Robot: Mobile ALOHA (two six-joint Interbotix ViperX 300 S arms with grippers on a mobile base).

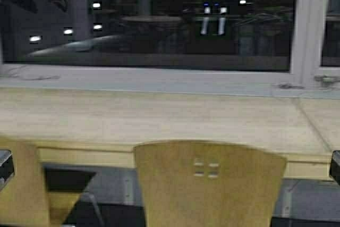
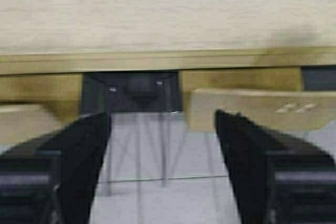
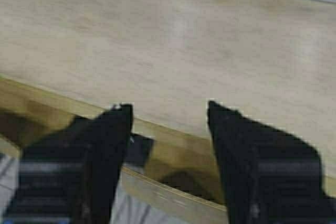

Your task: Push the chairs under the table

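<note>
Right now the chair [image 1: 210, 184] sits straight ahead, between both open, empty grippers [image 2: 163, 171] [image 3: 168, 161], its back just before the table [image 1: 159, 118].

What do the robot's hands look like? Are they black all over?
Mostly black. The left hand has two thick, blocky black fingers that taper toward the tips, with paler grey bands across their near ends. The right hand looks the same: two chunky black fingers with grey stripes. No cables or writing show.
</note>
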